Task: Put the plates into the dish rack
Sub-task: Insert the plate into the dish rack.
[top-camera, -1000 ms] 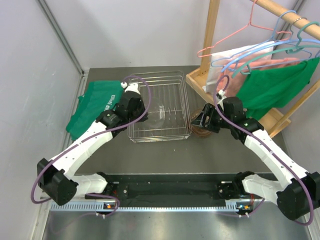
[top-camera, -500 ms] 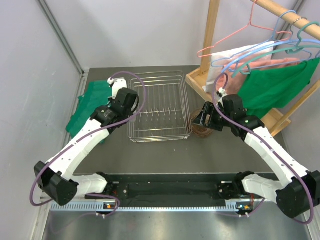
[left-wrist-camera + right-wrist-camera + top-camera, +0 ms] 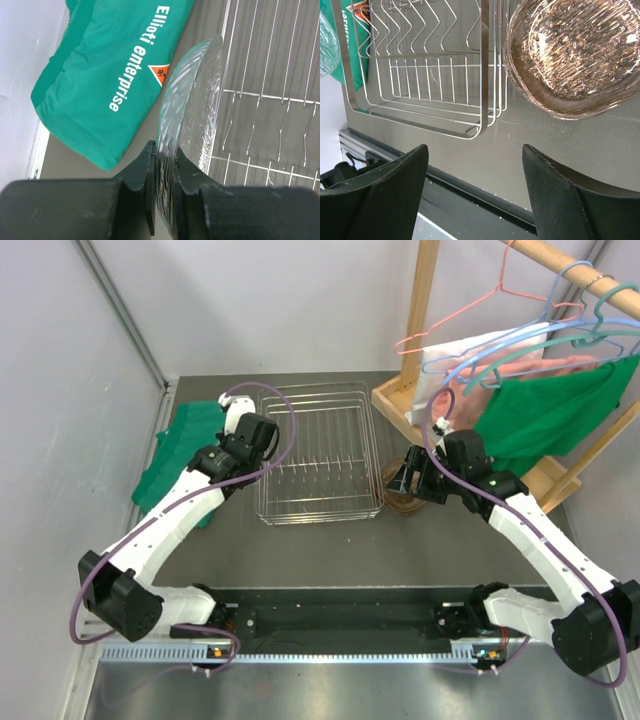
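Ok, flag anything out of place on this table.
Nothing spilled or broken. The only stray is a folded green cloth lying left of the dish rack, unrelated to dishes.

A clear ribbed plate [image 3: 192,125] stands on edge, pinched in the left gripper [image 3: 163,165], beside the wire rack [image 3: 270,95]. Brown plates [image 3: 570,55] lie flat just beyond the right gripper [image 3: 474,152].
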### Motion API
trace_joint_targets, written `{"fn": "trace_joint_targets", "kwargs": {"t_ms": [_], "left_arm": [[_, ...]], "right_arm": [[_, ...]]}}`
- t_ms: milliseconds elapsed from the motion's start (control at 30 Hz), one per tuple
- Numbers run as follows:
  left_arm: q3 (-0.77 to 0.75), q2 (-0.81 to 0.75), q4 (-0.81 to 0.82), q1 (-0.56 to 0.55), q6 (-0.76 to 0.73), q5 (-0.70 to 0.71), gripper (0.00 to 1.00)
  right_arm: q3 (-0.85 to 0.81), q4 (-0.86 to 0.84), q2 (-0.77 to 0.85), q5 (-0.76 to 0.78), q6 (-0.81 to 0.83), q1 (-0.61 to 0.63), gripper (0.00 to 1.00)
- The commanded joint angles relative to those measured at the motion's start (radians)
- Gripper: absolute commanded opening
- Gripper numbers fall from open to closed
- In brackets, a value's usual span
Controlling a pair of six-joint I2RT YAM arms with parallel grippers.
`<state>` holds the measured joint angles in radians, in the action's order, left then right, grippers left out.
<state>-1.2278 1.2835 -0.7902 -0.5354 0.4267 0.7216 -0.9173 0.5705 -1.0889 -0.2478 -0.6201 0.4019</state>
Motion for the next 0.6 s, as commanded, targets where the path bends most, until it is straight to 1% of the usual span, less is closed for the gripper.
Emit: {"fn": "trace_joint_targets", "kwargs": {"t_ms": [0,133,567], "left_arm": [[-0.019,0.014,0.051,0.002,-0.019,-0.022,0.00],[-0.019,0.011,0.068,0.002,-0.026,-0.050,0.00],[-0.030,0.100,0.045,0.002,-0.006,-0.033,0.00]], "right_arm": [[-0.043,-0.011,-0.009,0.010,0.016,0.014,0.75],[-0.041,-0.012,-0.017,0.010,0.017,0.012,0.75],[-0.043,-0.014,-0.049,0.005,0.019,0.012,0.75]]}}
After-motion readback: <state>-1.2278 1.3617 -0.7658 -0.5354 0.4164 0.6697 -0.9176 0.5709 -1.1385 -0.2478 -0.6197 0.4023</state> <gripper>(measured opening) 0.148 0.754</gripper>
